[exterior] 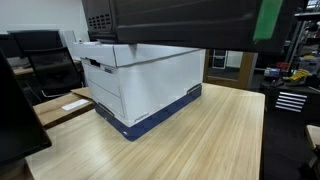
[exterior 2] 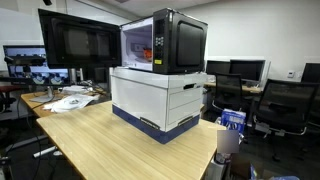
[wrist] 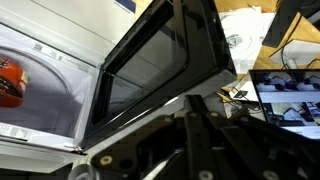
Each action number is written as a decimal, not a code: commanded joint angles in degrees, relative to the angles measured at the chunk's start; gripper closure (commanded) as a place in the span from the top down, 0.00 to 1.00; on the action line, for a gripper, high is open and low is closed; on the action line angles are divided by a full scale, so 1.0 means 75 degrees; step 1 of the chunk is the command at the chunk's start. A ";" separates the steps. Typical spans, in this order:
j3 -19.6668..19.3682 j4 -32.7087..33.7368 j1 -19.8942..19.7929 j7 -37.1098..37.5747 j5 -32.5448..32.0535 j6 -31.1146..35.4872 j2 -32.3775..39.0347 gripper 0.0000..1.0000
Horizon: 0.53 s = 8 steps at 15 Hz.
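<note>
On the wooden table [exterior 2: 105, 140], a white box [exterior 2: 160, 100] is carrying the microwave [exterior 2: 165, 42], whose door [wrist: 160, 70] is hanging open. Just beside that door's near edge, the claw [wrist: 200, 108] is pointing inward, clenched; it is not pinching the door. An orange thing [wrist: 8, 82] is lying inside.

Glossy black microwave door [wrist: 160, 70], matt cardboard box [exterior 2: 150, 95], wood-grain table [exterior: 210, 140]

Here's the light wooden table [exterior 2: 105, 140], seen in both exterior views, and one thing stands directly on it: a white cardboard file box [exterior 2: 160, 100] with a dark blue base. Up on the box's lid sits the microwave [exterior 2: 165, 42], squarely on top.
</note>
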 commanded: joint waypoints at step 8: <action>0.0132 -0.0871 0.0271 -0.0411 0.0132 0.0886 -0.0301 0.01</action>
